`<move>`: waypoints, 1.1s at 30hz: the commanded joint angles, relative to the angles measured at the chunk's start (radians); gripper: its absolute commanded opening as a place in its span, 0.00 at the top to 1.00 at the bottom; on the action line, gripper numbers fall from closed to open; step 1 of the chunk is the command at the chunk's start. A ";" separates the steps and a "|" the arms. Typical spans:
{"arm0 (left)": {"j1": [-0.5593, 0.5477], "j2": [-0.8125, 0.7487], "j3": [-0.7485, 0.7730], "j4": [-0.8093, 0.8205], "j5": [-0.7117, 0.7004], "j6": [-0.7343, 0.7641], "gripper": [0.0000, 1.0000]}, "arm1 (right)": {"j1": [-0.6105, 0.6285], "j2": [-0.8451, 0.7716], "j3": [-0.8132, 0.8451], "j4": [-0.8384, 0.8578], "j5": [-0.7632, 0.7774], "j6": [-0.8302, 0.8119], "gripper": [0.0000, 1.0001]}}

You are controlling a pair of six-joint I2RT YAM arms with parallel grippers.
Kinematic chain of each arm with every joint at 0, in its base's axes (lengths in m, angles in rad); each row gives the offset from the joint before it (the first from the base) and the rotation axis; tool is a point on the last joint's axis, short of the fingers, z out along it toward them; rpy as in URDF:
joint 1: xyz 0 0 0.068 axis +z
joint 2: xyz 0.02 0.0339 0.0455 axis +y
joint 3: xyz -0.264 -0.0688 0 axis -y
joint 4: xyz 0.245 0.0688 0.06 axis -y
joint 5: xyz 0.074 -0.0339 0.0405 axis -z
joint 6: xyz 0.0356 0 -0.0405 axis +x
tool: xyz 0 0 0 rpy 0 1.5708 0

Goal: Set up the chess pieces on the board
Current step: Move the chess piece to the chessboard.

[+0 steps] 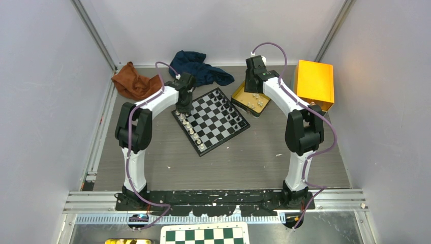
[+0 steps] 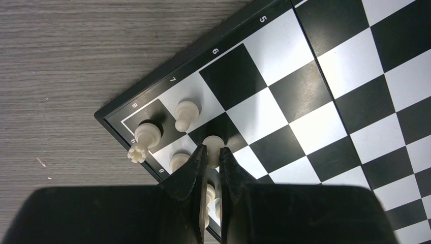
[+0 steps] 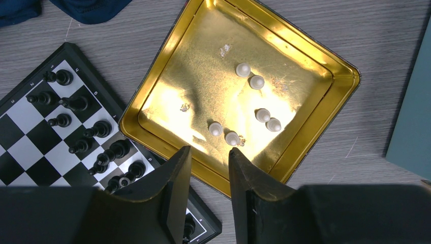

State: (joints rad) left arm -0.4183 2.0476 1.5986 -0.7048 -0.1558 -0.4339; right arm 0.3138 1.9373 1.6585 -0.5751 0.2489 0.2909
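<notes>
Six white pieces lie loose in the gold tin. The tin is toward the far right of the tabletop, and its near-left side touches or sits just beside the board; can't tell which.

On that side the right gripper hangs over the tin's near rim. Its fingers are partly open with nothing between them. The closest white piece is inside the tin just past the tips, apart from them.

The board sits mid-tabletop, turned corner-on. The black pieces line its far-right edge, next to the tin. A white row lines its near-left edge.

Over the board's left corner the left gripper is low, fingers closed to a thin slit. One white pawn stands right at the fingertips on a dark square, its head showing past them. Can't tell if it is pinched or just under the tips. More white shows through the slit further back, too hidden to identify.

The corner square holds a taller white piece. A second pawn stands on the light square next to it, clear of the fingers.

Off the board: an orange box at the far-right corner, a brown cloth at the far-left corner and a blue cloth at the far edge.
</notes>
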 commanded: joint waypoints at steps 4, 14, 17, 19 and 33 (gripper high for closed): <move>0.006 0.008 0.025 0.035 0.011 0.002 0.90 | -0.003 -0.051 0.023 0.021 0.014 -0.003 0.61; 0.006 0.008 0.017 0.036 0.004 0.000 0.69 | -0.003 -0.045 0.030 0.014 0.015 -0.003 0.61; 0.006 0.007 0.015 0.036 0.003 0.001 0.68 | -0.002 -0.044 0.032 0.012 0.014 -0.002 0.61; 0.006 0.004 0.014 0.036 0.001 -0.001 0.68 | -0.002 -0.043 0.033 0.012 0.013 -0.003 0.61; 0.006 -0.057 0.036 0.025 -0.019 0.010 0.68 | -0.007 0.005 0.082 0.005 0.023 -0.009 0.61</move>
State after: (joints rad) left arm -0.4183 2.0575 1.5986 -0.6933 -0.1566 -0.4366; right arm 0.3138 1.9381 1.6817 -0.5838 0.2501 0.2901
